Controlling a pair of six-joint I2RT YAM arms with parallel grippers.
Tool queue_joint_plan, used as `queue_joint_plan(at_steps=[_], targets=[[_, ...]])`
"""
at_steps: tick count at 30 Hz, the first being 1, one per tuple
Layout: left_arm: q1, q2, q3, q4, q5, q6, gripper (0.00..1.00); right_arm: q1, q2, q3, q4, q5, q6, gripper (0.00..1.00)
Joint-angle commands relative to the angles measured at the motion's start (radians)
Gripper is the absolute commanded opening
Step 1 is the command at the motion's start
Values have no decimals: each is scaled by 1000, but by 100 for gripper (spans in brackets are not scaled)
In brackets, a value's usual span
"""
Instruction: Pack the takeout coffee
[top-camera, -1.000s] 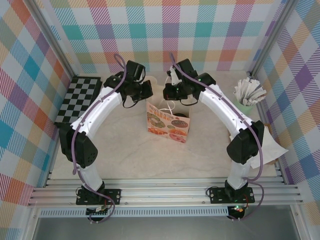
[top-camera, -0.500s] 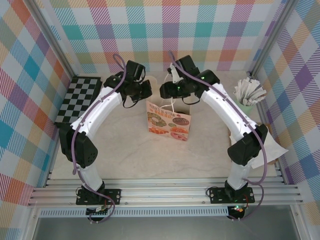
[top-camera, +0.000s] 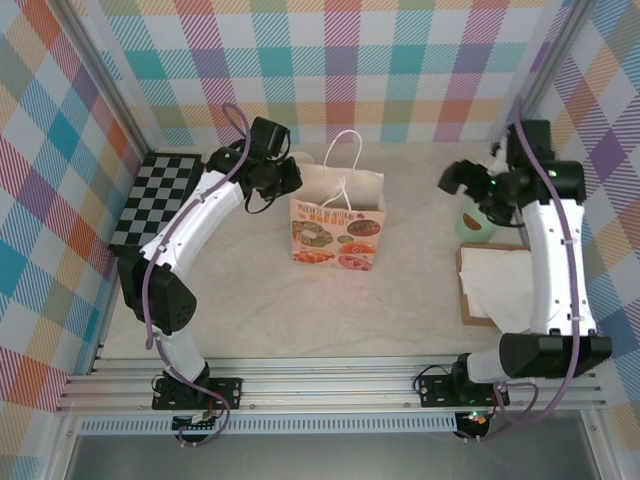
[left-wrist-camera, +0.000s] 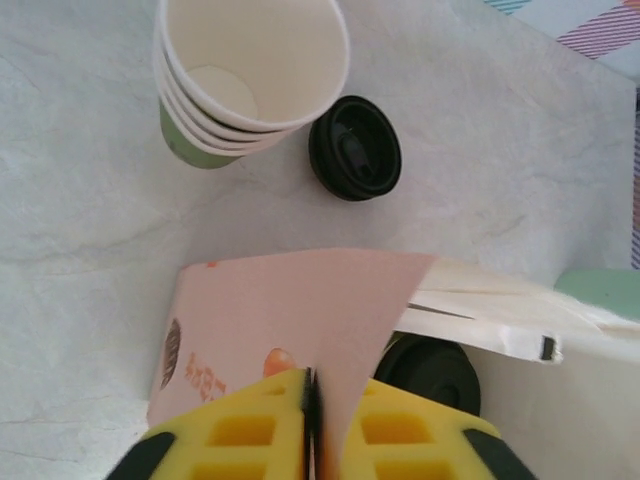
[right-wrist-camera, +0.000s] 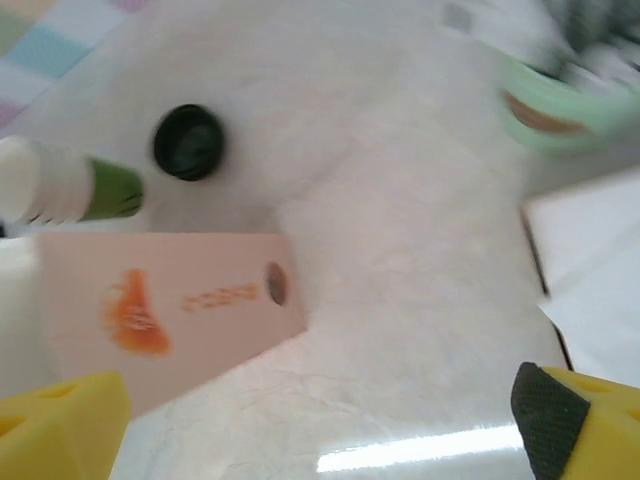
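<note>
The takeout coffee (left-wrist-camera: 428, 372) is inside the paper bag (top-camera: 337, 220). On the left wrist camera I see its round black top down in the open mouth, at 3 o'clock of my left pads. The green cup under it is hidden by the bag wall.

1 second ago the right gripper (top-camera: 455, 178) hung closed over the bag's mouth. It has since swung well away to the bag's 3 o'clock. Its jaws now stand wide apart with nothing between them, just above the mint-green cup (top-camera: 476, 226). I take that to mean the coffee has been let go and the drop into the bag is done.

The left gripper (left-wrist-camera: 310, 400) has not moved from the bag's 10 o'clock corner. Its yellow fingers are pressed together on the bag's rim, holding the mouth open. I judge that what remains is for that hand to release.

My count:
- 1 lidded coffee, in the bag
- 1 paper bag
- 1 loose black lid (left-wrist-camera: 355, 148) on the table, at 12 o'clock of the bag
- 1 stack of cups (left-wrist-camera: 250, 75) just beside that lid, with at least 3 nested rims; I cannot tell the exact number
- 1 mint-green cup
- 1 pile of white napkins (top-camera: 500, 285) at 5 o'clock of that cup
- 1 checkerboard (top-camera: 160, 195) at the bag's 9 o'clock
- 2 arms
</note>
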Motion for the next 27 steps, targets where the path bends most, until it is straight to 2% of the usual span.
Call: queue_joint_plan(at_steps=[1,3,7,11,14,17,20,27], targets=[[-14,-2,48,-68,-23,10,19,-139,-46,-133,-132,-47,111,100],[-7,-37,27,-43,-25,19,30,-240,-86,-212,-159,-49,134,100],[8,-104,-33,27,32,57,66,-456,-144,-362,-192,-84,184,100],[38,-185,-112,106,67,93,85,-589,-166,-485,-194,-58,230,100],[59,-271,-201,183,-8,102,99,-710,-159,-577,-162,-23,204,100],[80,-360,-298,232,-136,78,100,-801,-133,-669,-123,6,188,100],[109,-399,-345,210,-241,33,100,-813,-149,-740,-45,8,206,100],[150,-369,-321,165,-309,-16,100,-815,-258,-941,179,-21,279,100]])
